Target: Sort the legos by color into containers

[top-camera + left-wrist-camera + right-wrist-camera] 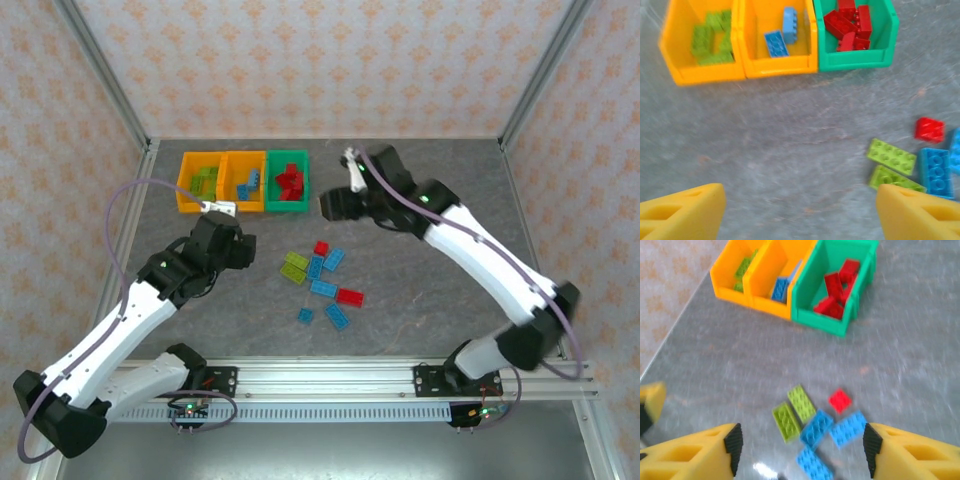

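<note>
Near the table's far edge, left of middle, three bins touch in a row. Left orange bin holds lime green legos, middle orange bin holds light blue legos, green bin holds red legos. Loose legos, mixed colors, sit clustered mid-table. Left gripper hovers over bare surface just in front of the bins, jaws wide apart, empty. Right gripper is near the green bin's right side, jaws apart, empty.
</note>
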Robot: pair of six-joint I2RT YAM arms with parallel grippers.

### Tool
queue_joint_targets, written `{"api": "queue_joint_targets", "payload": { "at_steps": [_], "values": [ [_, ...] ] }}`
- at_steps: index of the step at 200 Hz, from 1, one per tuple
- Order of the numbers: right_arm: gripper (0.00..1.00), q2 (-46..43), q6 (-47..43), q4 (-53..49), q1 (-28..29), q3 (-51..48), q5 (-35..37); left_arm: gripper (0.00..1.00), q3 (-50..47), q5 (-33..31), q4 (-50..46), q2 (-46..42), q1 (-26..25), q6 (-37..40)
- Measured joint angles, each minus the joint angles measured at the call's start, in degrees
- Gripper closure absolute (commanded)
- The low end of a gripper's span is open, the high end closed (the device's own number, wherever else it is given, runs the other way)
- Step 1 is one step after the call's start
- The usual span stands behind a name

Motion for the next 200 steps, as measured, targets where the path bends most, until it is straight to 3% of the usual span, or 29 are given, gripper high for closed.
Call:
{"api": "queue_joint_targets", "payload": {
  "at_steps": [45,75,113,154,200],
  "values": [
    [0.00,-14.5,4.4,-5.1,0.0,-15.8,0.2,0.21,-5.6,10.8,5.3,6.4,-3.3,-29.3],
    [0.01,-18.2,7.1,-4.8,0.0,-20.2,1.7,0.21,-5.8,12.9,8.3,17.2,-8.8,-39.2],
    [0.01,-18.2,8.3,-3.5,-0.2,-21.2,3.1,0.21,-5.2,13.1,14.1,27.7,-10.1,-45.6],
    [0.01,-17.2,8.5,-3.5,-0.2,-21.2,4.3,0.23,-2.9,12.6,17.1,34.2,-10.1,-46.6],
    [0.01,-17.2,9.1,-3.5,-0.2,-21.2,4.5,0.40,-1.7,12.9,18.8,38.9,-10.1,-46.5]
  ]
}}
